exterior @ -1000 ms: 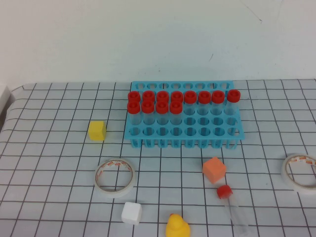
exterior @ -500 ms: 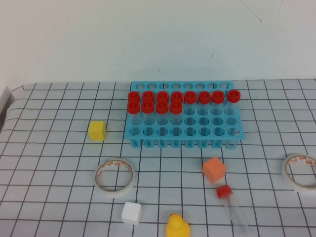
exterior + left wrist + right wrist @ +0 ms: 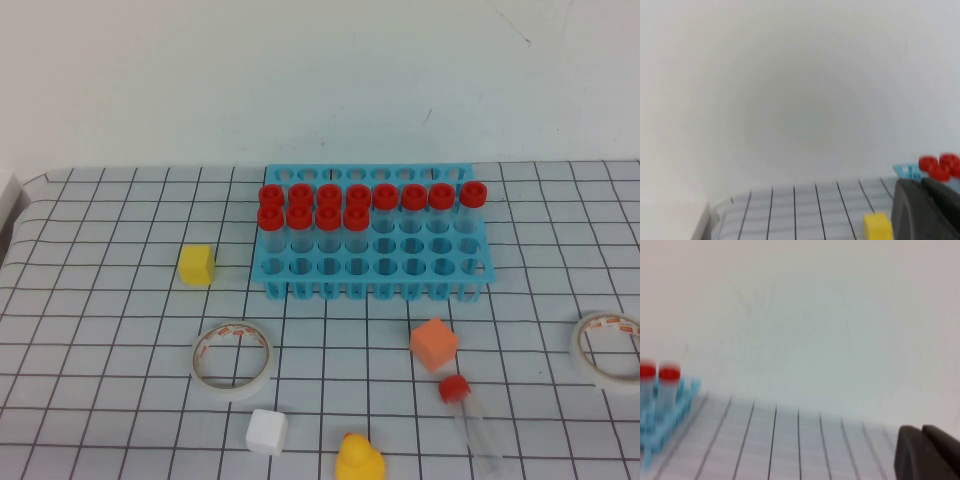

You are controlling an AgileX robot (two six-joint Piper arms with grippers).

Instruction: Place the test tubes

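Plainly, the left gripper (image 3: 922, 200) had its black fingers together on nothing, held back off the table's left side. The right gripper (image 3: 922, 445), likewise closed and empty, waited off the right. The pick had not begun, I judged. One clear, red-capped plastic test tube (image 3: 470, 425) lay flat just beside an orange cube (image 3: 433, 343), in front of the blue plastic rack (image 3: 370, 270). Next, the right arm would need to descend, open and grasp it. Reddish print inside the white tape roll (image 3: 232, 358) was unreadable.
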